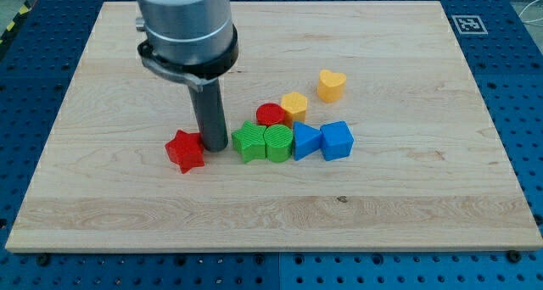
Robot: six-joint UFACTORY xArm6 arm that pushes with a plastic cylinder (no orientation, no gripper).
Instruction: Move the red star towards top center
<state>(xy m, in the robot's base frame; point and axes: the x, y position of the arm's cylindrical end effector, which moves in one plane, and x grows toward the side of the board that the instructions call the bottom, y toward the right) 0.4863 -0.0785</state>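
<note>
Red star (185, 150), one, tool tip (213, 147) beside

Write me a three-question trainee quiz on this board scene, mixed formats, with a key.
1. True or false: my tip stands just to the view's right of the red star.
2. Multiple choice: which block lies farthest toward the view's top? A) the yellow heart B) the blue cube C) the red cylinder
3. Fill in: the two green blocks sit side by side between my tip and the blue ____.

Key: 1 true; 2 A; 3 triangle.
</note>
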